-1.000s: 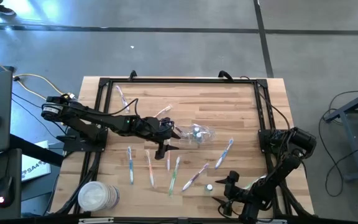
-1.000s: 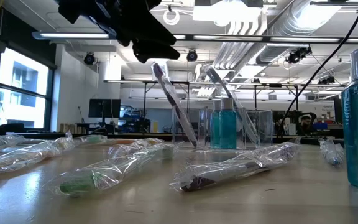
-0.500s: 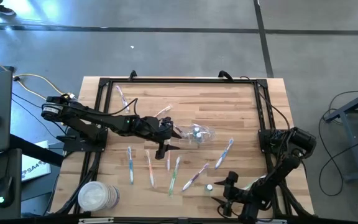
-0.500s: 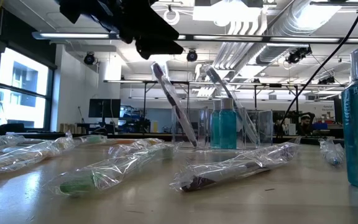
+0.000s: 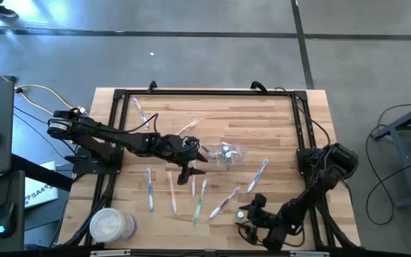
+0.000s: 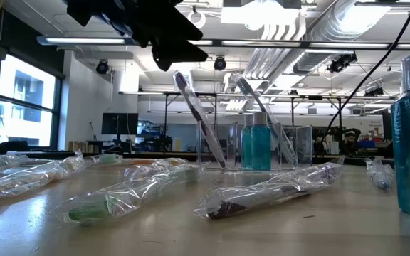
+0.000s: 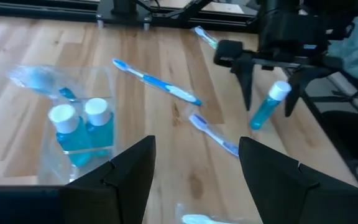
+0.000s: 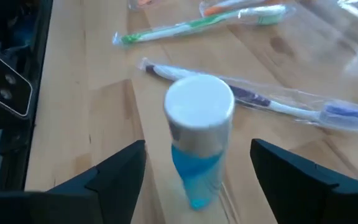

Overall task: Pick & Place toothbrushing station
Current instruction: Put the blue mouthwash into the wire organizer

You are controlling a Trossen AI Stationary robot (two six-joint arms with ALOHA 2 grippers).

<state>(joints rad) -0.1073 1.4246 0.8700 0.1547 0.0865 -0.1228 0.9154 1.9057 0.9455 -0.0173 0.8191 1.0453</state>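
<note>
Change: we see that the right arm has swung in from the bench's near right corner toward the small bottle; a second ago its claw was a little farther from it, and now the right claw stands around the bottle.
Meaning: we judge that the right arm is preparing to pick this bottle up, so the grasp is the step in hand and the carrying is not begun.
Right claw: its fingers are spread wide, one on each side of the small bottle; we see gaps on both sides, so it does not pinch or touch it yet.
Bottle: it stands upright on the bench, white cap up and blue liquid inside, near the front edge.
Left claw: the left claw hovers over the middle of the bench, just beside the clear container; its fingers are apart and hold nothing.
Container: the clear container already has two white-capped blue bottles in it, and two brushes lean in it in the low view.
Toothbrushes: several wrapped toothbrushes lie loose on the bench in front of the container, not yet placed.
</note>
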